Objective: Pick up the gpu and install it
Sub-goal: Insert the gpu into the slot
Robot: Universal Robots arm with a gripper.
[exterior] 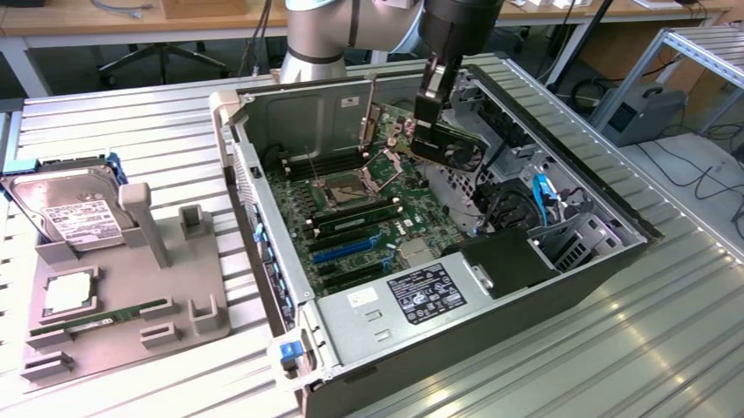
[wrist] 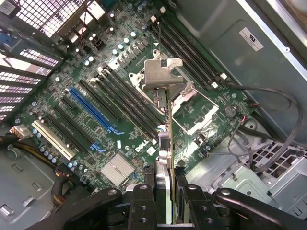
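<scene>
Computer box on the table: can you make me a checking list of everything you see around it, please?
Surface: ribbed metal table carrying the open computer case.
Job's things: graphics card held over the motherboard, not yet in a slot.
Clutter: grey holder tray with a hard drive, a chip and a memory stick.
Grippers: gripper shut on the graphics card.
Cables: blue cable and black wires inside the case.
Surroundings: wooden desks, an office chair, floor cables.
</scene>
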